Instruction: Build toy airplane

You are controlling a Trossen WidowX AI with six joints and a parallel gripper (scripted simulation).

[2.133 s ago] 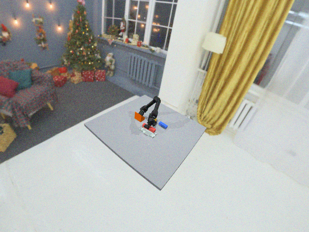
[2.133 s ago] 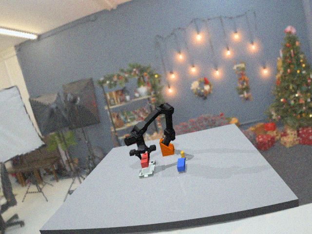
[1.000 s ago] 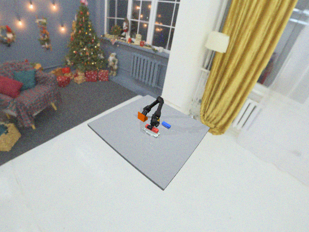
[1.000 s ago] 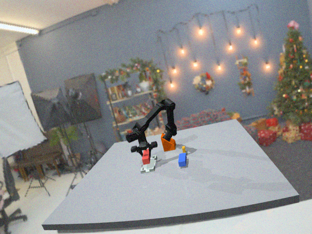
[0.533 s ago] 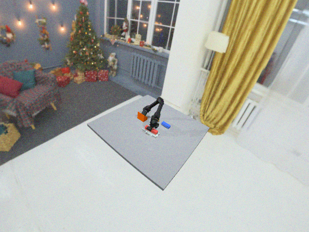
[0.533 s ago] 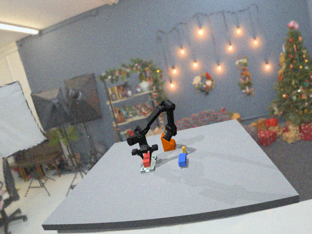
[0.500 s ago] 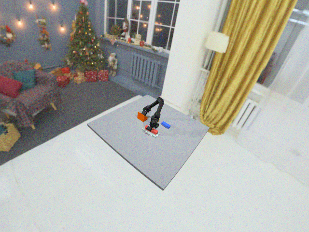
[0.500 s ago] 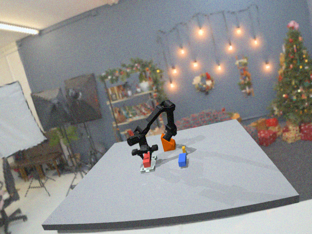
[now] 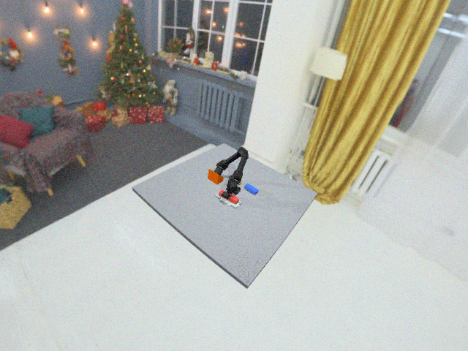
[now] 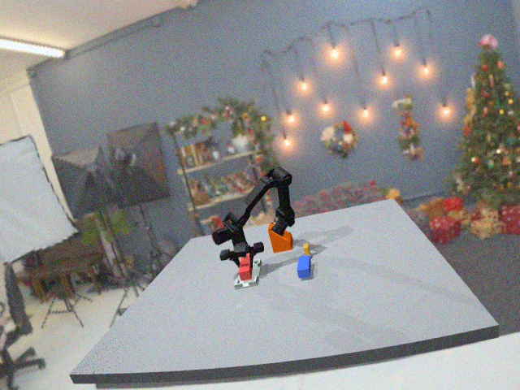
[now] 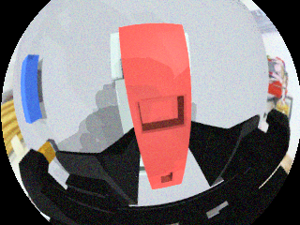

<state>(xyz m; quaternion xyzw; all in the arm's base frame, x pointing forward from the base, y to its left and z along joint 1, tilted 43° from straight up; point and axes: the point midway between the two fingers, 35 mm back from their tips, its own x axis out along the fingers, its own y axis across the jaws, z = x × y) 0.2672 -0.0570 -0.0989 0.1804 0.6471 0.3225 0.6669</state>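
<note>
The red fuselage [image 9: 233, 199] [image 10: 244, 271] [image 11: 157, 61] is held level, low over or in the pale jig [image 9: 236, 205] [image 10: 246, 285] [image 11: 115, 56] and roughly lined up with it. Whether it touches the cradle floor, I cannot tell. My gripper [image 9: 225, 194] [image 10: 245, 259] [image 11: 158, 125] is shut on the fuselage, one finger on each side, between its large top socket and small tail socket. Both sockets are empty. The blue wing [image 9: 251, 189] [image 10: 303, 266] [image 11: 31, 89] lies on the table apart from the jig. The small yellow tail fin [image 9: 239, 182] [image 10: 305, 249] [image 11: 47, 152] is near the wing.
The orange block [image 9: 215, 176] [image 10: 279, 239] at the arm's base stands on the grey table [image 9: 241, 241] [image 10: 293, 331]. The wing and fin lie to one side of the jig, on the left in the wrist view.
</note>
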